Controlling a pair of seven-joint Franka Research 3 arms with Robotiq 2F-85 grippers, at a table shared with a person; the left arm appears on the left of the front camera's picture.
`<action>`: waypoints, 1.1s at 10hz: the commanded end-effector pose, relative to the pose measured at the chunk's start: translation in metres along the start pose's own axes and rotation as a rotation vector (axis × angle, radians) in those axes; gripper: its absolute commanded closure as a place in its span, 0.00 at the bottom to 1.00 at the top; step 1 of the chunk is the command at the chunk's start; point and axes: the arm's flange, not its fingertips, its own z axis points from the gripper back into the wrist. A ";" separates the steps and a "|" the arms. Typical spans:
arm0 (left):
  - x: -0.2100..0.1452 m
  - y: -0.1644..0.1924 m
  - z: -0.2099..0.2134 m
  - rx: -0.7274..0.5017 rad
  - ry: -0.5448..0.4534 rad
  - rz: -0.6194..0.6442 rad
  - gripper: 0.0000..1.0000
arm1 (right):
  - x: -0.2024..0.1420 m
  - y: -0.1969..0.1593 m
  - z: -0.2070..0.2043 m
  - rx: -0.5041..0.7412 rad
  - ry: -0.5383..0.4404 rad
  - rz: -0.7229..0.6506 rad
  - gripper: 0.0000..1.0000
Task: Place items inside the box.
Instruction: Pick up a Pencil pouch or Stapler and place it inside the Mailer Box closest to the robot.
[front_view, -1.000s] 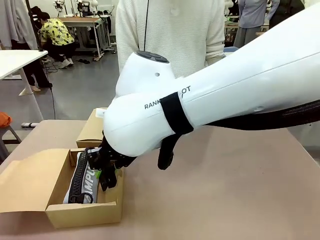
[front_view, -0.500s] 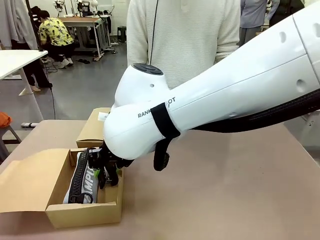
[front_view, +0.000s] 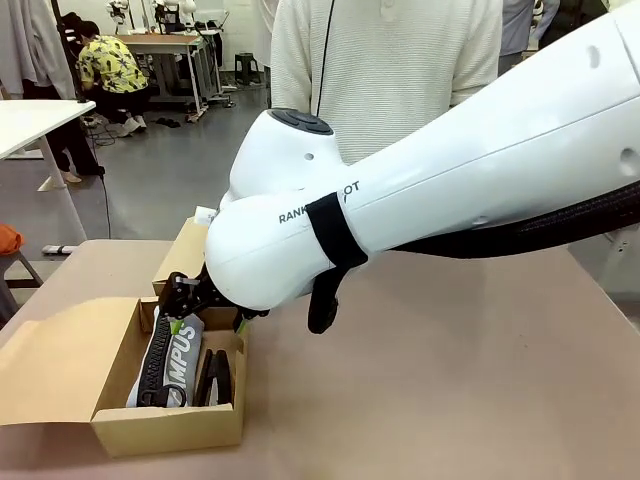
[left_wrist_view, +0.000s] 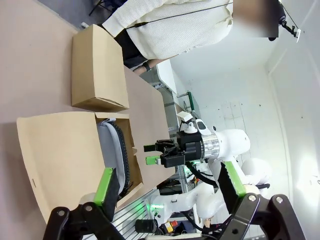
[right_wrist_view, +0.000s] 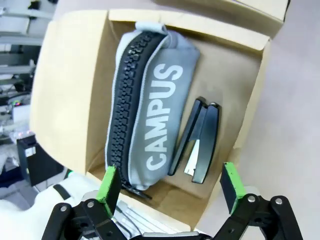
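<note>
The box (front_view: 170, 430) stands open at the table's near left, its flap lid (front_view: 50, 365) spread out to the left. Inside lie a grey "CAMPUS" pencil case (front_view: 175, 355) with a black zipper and, to its right, a black stapler (front_view: 215, 378). My right gripper (front_view: 205, 310) hangs open just above the box, holding nothing. In the right wrist view the pencil case (right_wrist_view: 155, 115) and stapler (right_wrist_view: 202, 142) lie side by side below my right gripper (right_wrist_view: 169, 170). My left gripper (left_wrist_view: 166, 172) is open and empty, well away from the box (left_wrist_view: 60, 155).
A second, closed cardboard box (front_view: 185, 258) sits just behind the open one. A person in a cream sweater (front_view: 390, 80) stands at the far side. My right arm (front_view: 450, 190) spans the table's middle. Bare tabletop (front_view: 450, 380) lies to the right.
My right gripper has opened and lifted out of the box, leaving the black stapler lying beside the pencil case. The person has shifted a little to the right.
</note>
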 end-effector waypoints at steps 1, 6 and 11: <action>0.001 -0.002 0.000 -0.020 -0.007 -0.018 0.00 | -0.013 -0.015 0.014 0.041 -0.033 -0.023 0.00; 0.001 -0.002 0.000 -0.020 -0.007 -0.018 0.00 | -0.078 -0.189 0.185 0.408 0.171 -0.123 0.00; 0.001 -0.002 0.000 -0.020 -0.007 -0.018 0.00 | -0.172 -0.365 0.268 0.752 -0.004 -0.337 0.00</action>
